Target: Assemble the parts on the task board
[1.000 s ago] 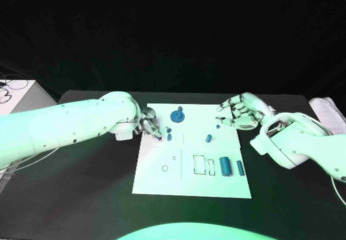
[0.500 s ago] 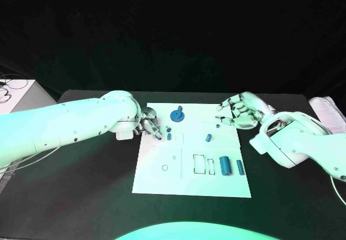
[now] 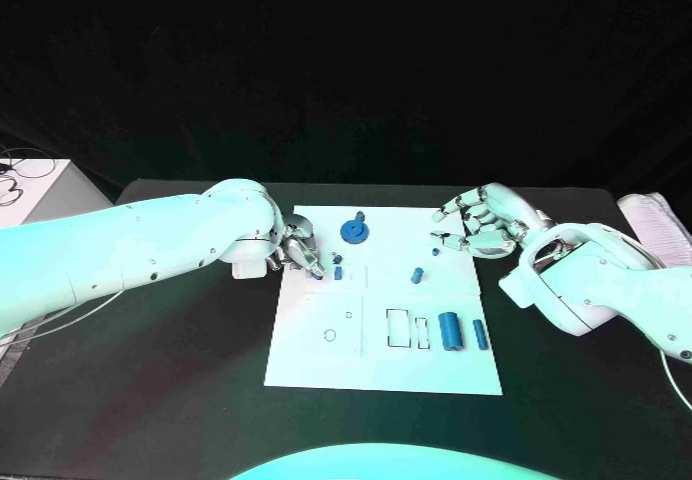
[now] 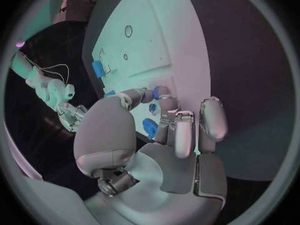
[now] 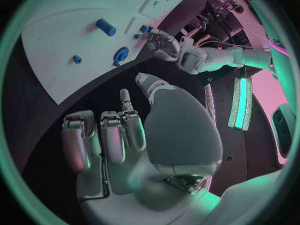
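The white task board (image 3: 378, 362) lies mid-table. My left hand (image 3: 299, 252) hovers over its far left edge, thumb and a finger (image 4: 167, 104) closed on a small blue part (image 4: 160, 90). Two small blue pegs (image 3: 338, 271) are just beside those fingertips. A blue gear (image 3: 355, 233) sits at the far end, and a short blue piece (image 3: 417, 275) lies near the middle. A blue cylinder (image 3: 450, 331) and a thinner bar (image 3: 480, 335) lie beside outlined slots. My right hand (image 3: 483, 225) hangs off the board's far right corner, fingers apart, holding nothing. In the right wrist view I see the gear (image 5: 120, 55) and the left hand (image 5: 164, 44).
A white box (image 3: 43, 195) stands off the table's left end, and a pale object (image 3: 656, 225) lies at its right edge. Black table (image 3: 173, 400) surrounds the board. Two small round holes (image 3: 338, 326) mark the board's left half.
The left hand's fingertips have shifted very slightly over the board's far left edge. The right hand and the parts have stayed where they were.
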